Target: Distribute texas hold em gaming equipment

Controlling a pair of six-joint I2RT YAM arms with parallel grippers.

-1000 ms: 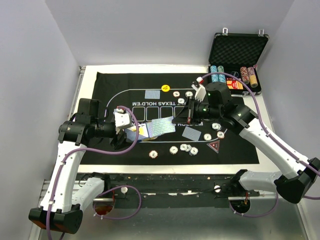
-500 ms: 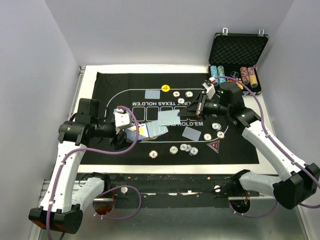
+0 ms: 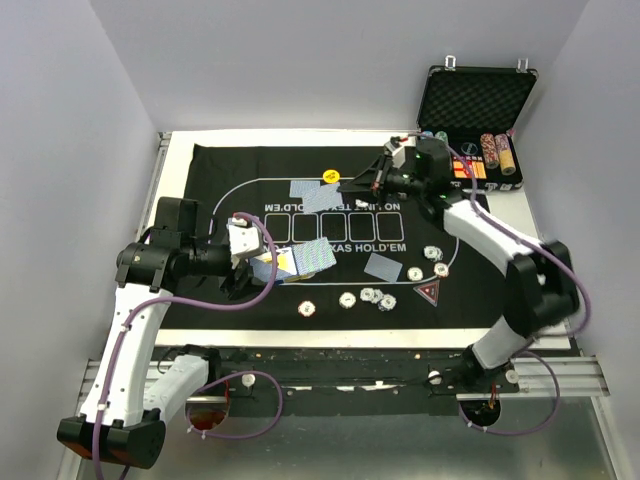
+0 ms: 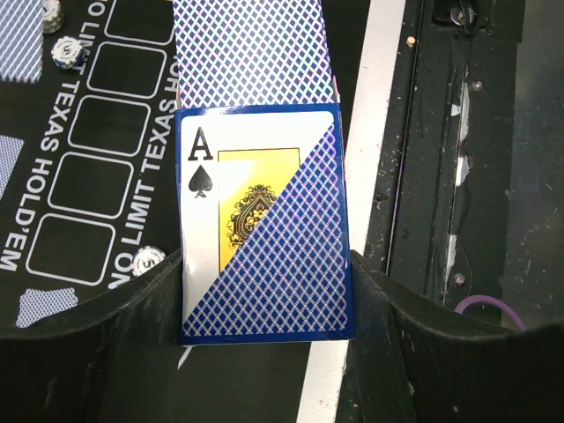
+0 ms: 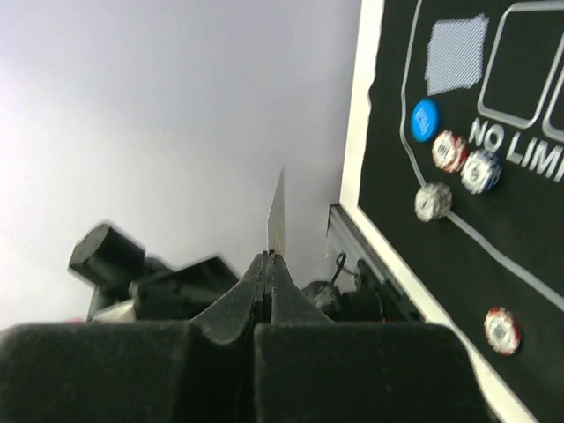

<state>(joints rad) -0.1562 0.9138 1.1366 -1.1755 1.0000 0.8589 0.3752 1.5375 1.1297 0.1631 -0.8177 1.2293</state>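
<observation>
My left gripper (image 3: 250, 262) is shut on a blue-backed card deck (image 4: 264, 229) with an ace of spades on its face, and a top card (image 4: 251, 53) juts forward. My right gripper (image 3: 362, 180) is shut on one playing card (image 3: 324, 198), seen edge-on in the right wrist view (image 5: 277, 216), above the mat's far side by the yellow button (image 3: 331, 177). One card (image 3: 301, 188) lies beside the button and another (image 3: 381, 265) lies nearer. Several chips (image 3: 370, 295) and a red triangular marker (image 3: 428, 292) sit near the front. A blue button (image 5: 424, 120) shows by several chips (image 5: 449, 151).
The black felt mat (image 3: 240, 170) covers the white table. An open black case (image 3: 475, 100) with chip stacks (image 3: 497, 150) stands at the far right. The table's metal rail (image 4: 441, 176) runs right of the deck. A grey wall surrounds the table.
My right gripper has carried the card from over the mat's middle to its far side, near the yellow button. The left arm and deck have not moved.
</observation>
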